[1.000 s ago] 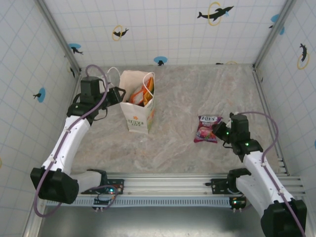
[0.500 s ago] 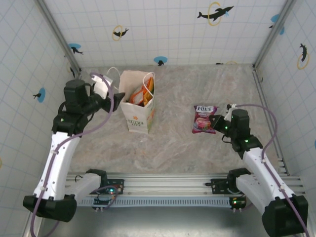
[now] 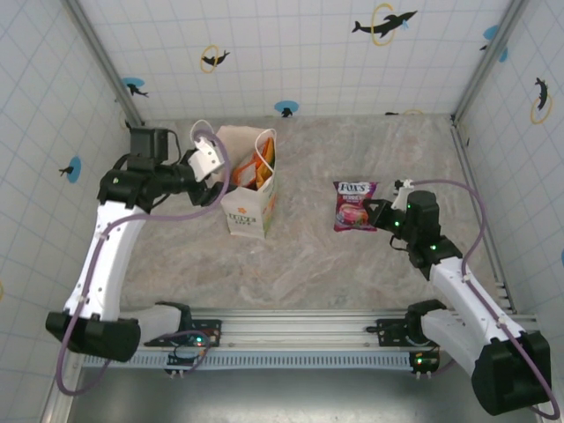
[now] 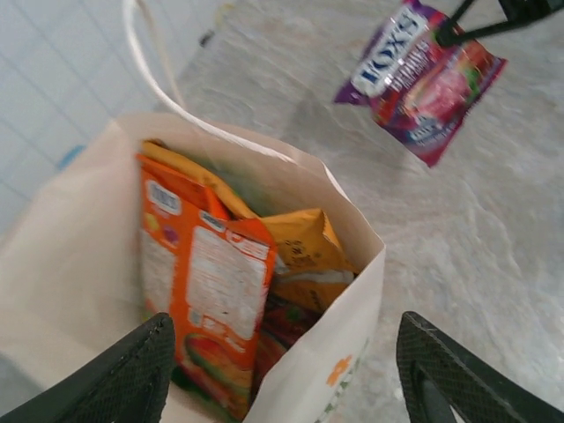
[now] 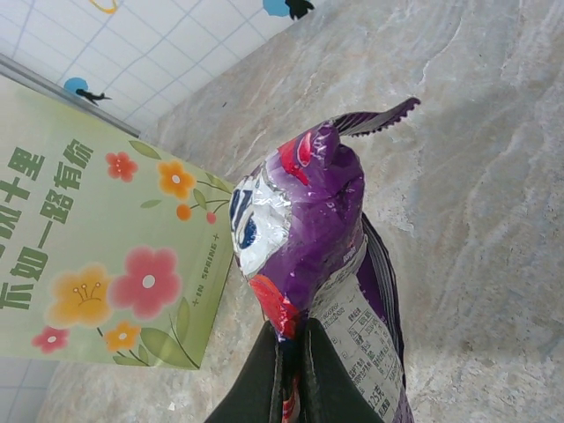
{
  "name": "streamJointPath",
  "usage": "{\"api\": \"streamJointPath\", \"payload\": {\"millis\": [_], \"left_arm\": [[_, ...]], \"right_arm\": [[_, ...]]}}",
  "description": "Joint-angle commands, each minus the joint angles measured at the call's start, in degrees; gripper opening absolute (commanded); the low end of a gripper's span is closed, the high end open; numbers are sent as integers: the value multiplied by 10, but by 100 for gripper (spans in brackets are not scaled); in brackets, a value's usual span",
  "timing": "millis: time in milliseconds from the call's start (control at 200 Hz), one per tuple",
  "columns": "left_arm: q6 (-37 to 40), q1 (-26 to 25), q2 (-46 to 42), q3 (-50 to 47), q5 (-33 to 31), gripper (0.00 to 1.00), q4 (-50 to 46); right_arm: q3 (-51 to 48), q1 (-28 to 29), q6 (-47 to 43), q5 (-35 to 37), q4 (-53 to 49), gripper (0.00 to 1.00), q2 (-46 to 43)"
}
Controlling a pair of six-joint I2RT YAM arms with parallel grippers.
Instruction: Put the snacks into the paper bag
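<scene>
The white paper bag [image 3: 248,214] stands upright at the left of the marble table, mouth open. Inside it an orange packet [image 4: 211,291] and a yellow packet [image 4: 304,251] stand on end, with more packets half hidden beneath. My left gripper [image 3: 216,183] hovers open above the bag's rim [image 4: 326,352]; one finger is over the inside, the other over the table. My right gripper [image 3: 377,216] is shut on a magenta-purple packet [image 3: 354,205], holding it off the table to the right of the bag. That packet [image 5: 308,211] rises from the shut gripper [image 5: 295,352], the bag's green flowered side [image 5: 97,238] beyond it.
Tiled walls with dolphin stickers close in the table on three sides, with metal corner posts [image 3: 106,62]. A metal rail [image 3: 300,322] runs along the near edge between the arm bases. Bare marble [image 3: 308,264] lies between the bag and the right arm.
The right gripper has lifted the purple packet and carried it left toward the bag. The left arm swung out and came back over the bag's mouth.
</scene>
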Motion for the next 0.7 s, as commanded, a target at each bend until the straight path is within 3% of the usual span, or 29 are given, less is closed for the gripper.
{"api": "streamJointPath", "payload": {"millis": [0,115,210,405,500,696], "left_arm": [[53,-6,34,31,27,65,-64],[60,-19,81,68,2,62,-94],[79,-24,106,86,25,59,-116],[85,-28,130,84,13,56,-127],[100,-28,136,78,31,46,-133],[103,-30,149,66,22,42,-121]], "right_arm": [[30,3,-14,-8,55,0,-5],[23,5,-11,-13,68,0,-4],[10,6,-3,-13,81,0,-1],[1,6,-2,-9,88,0,0],[-1,5,-3,-6,88,0,0],[-5,4,-3,5,86,0,0]]}}
